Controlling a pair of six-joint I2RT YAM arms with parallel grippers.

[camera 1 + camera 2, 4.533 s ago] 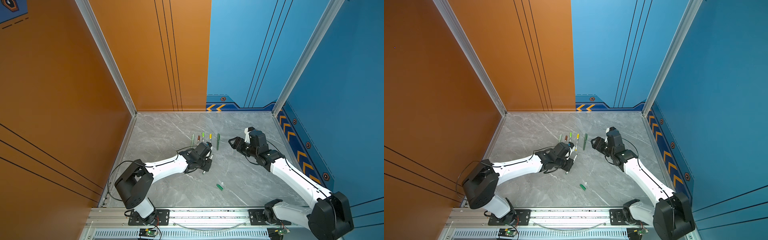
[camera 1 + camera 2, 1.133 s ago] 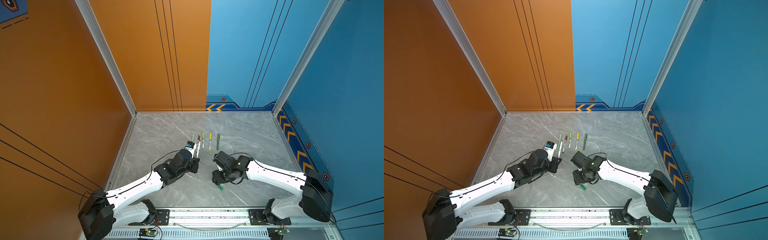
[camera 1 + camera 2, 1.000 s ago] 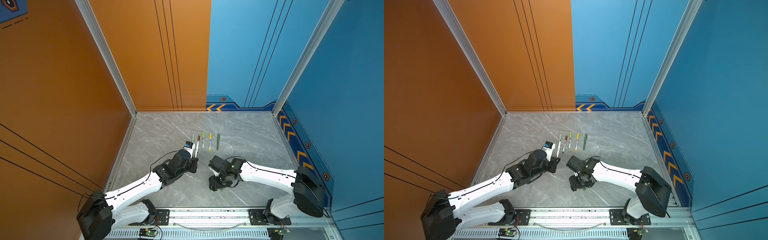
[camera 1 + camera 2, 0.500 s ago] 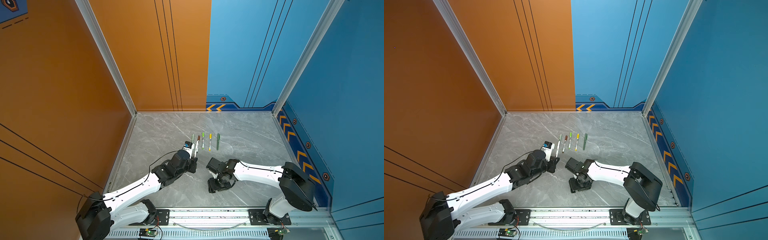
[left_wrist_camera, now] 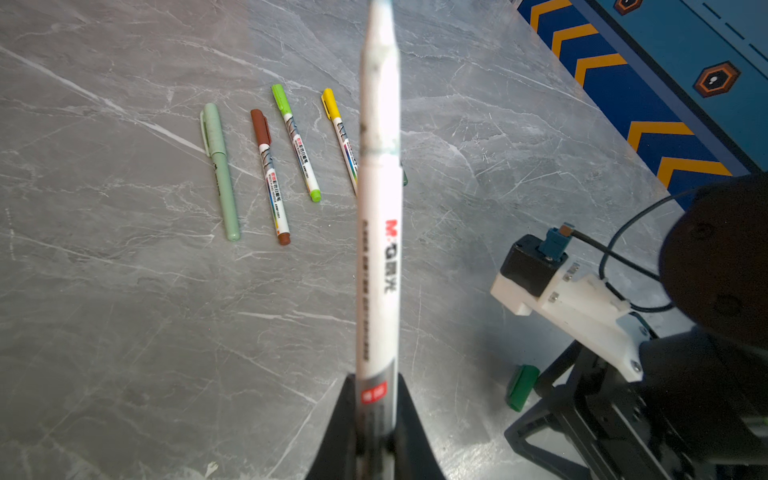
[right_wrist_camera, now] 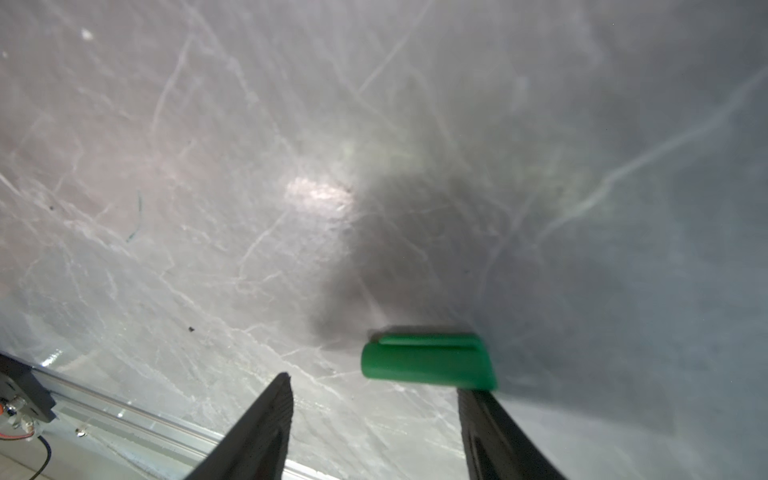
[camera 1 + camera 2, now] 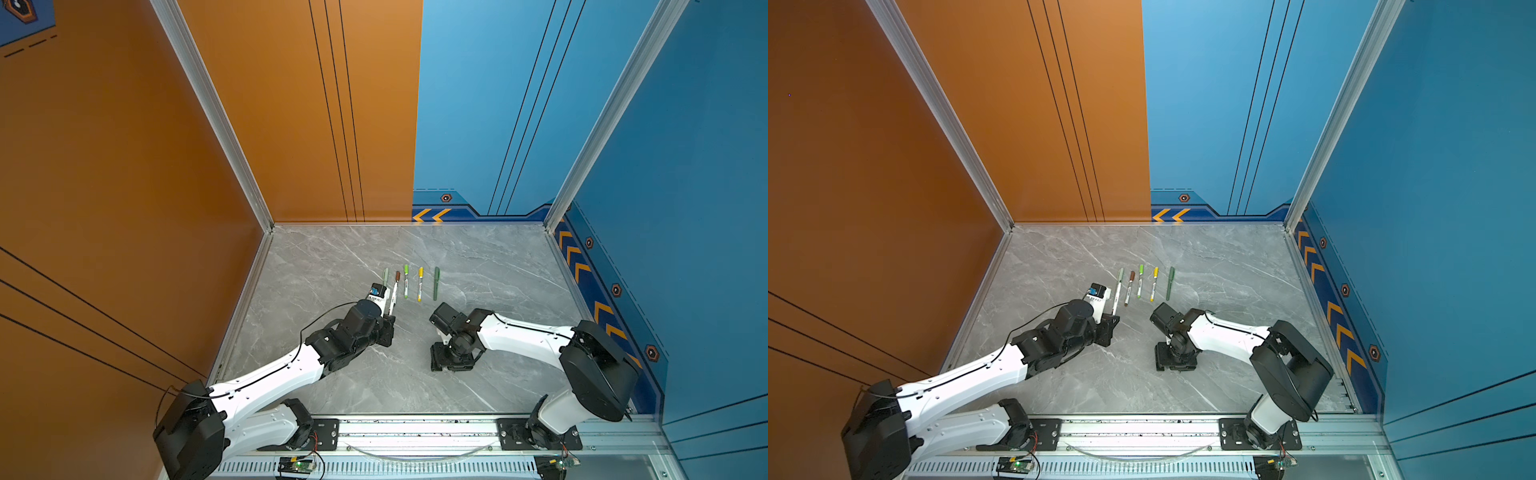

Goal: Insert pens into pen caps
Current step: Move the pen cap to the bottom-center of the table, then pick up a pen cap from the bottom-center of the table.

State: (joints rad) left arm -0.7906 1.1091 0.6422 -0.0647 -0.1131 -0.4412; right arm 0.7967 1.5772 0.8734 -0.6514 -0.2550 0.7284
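My left gripper [image 5: 376, 386] is shut on a white-barrelled pen [image 5: 378, 249], which points towards a row of capped pens. In both top views this gripper [image 7: 388, 322] [image 7: 1111, 322] hovers just in front of the row. A short green pen cap [image 6: 428, 361] lies on the table just beyond my right gripper [image 6: 370, 382], close to one fingertip. That gripper is open and holds nothing. The cap [image 5: 521, 386] also shows beside the right gripper's fingers. From above, the right gripper [image 7: 451, 365] [image 7: 1175, 363] points down and hides the cap.
On the grey marble table [image 7: 332, 266] lie a sage-green pen [image 5: 220, 174], a brown-capped pen [image 5: 270, 178], a light green one [image 5: 296, 143] and a yellow one [image 5: 338, 133]. A dark green pen [image 7: 436, 282] ends the row. The front rail [image 7: 415, 428] runs close behind the right gripper.
My right gripper has moved left and towards the front rail, down over the green cap, and its jaws have widened a little. The left gripper has moved up and to the left, holding the pen.
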